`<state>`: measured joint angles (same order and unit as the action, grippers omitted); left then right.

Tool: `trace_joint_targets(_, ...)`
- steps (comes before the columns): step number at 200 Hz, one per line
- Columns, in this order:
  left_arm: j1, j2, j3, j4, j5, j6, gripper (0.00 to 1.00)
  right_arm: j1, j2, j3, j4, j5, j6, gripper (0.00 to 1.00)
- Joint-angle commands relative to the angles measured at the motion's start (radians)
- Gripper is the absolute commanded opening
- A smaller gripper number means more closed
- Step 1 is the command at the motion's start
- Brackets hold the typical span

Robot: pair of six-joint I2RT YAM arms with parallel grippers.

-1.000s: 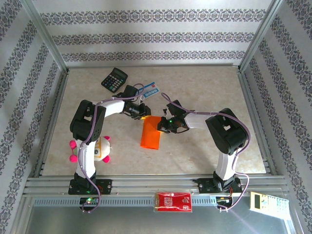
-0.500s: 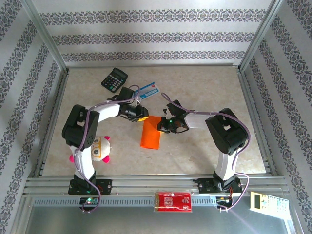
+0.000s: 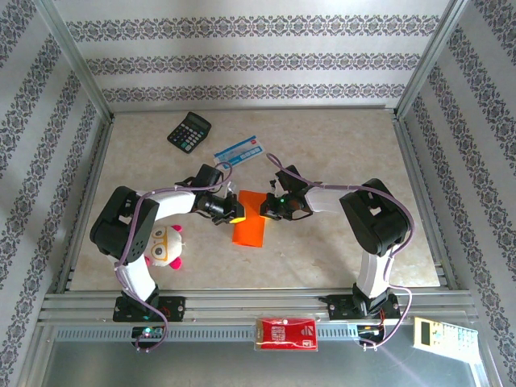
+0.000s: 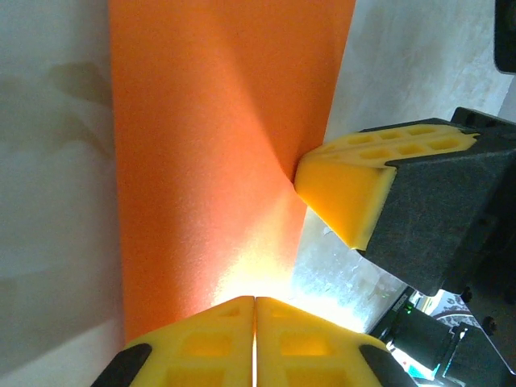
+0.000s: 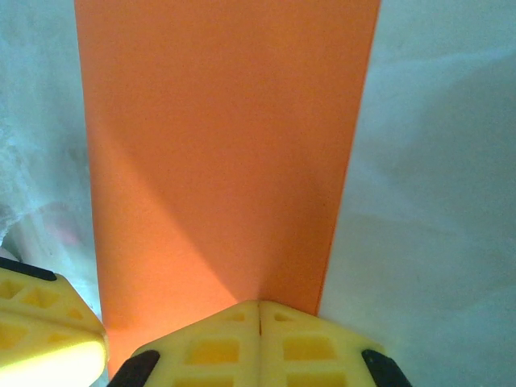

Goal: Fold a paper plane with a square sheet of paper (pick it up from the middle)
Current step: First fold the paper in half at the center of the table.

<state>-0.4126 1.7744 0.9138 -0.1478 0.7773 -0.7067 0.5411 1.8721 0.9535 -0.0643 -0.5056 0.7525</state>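
Lying mid-frame in the top view, the folded bright orange paper sheet (image 3: 251,228) has a gripper at each long side. The left gripper (image 3: 235,213) is nearly shut, the right gripper (image 3: 268,208) fully shut.

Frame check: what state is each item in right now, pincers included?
square sheet of paper: flat on the table, a narrow rectangle, apparently folded in half.
left pincer: nearly shut, tips at the paper's edge.
right pincer: shut, tips at the paper's edge too.
calculator: lying keys-up, untouched.
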Motion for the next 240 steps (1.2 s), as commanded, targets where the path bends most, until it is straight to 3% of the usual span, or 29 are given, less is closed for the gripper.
trace_joint_targets(1,-0.006,0.000,-0.010,-0.038,-0.015,0.036,0.09,-0.001,0.085,-0.064,-0.152,0.179,-0.026,0.00)
trace_joint_targets(240,0.027,0.012,-0.093,-0.053,-0.036,0.084,0.05,-0.005,0.070,-0.069,-0.161,0.185,-0.027,0.00)
